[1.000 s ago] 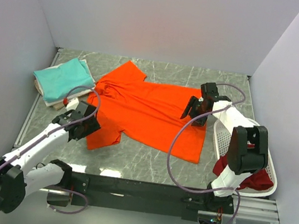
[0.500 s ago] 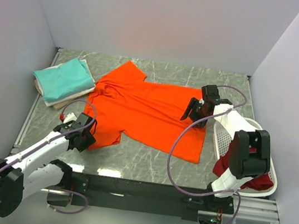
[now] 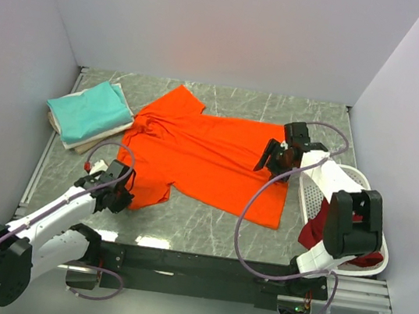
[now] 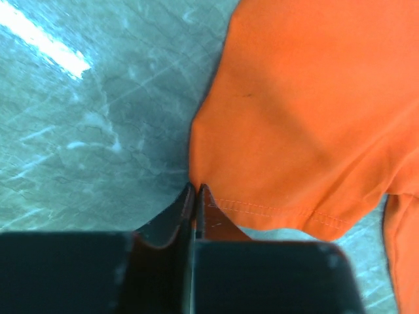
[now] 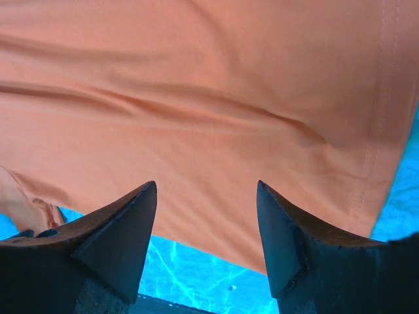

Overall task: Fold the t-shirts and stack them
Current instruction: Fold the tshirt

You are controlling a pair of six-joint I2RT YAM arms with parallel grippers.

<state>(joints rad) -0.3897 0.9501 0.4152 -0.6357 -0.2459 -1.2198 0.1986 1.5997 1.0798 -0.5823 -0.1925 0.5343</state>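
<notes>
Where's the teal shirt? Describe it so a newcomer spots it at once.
Look at the far left corner of the grey marble table, left of the spread-out orange t-shirt. The teal t-shirt tops a small folded pile there, over a cream t-shirt. It is the only blue-green cloth in view.

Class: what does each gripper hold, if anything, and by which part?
Left gripper: the orange t-shirt, pinched at the corner of its sleeve hem. Right gripper: open above the shirt, holding nothing.

cream shirt: mostly under teal shirt | dark red shirts: partly behind right arm
</notes>
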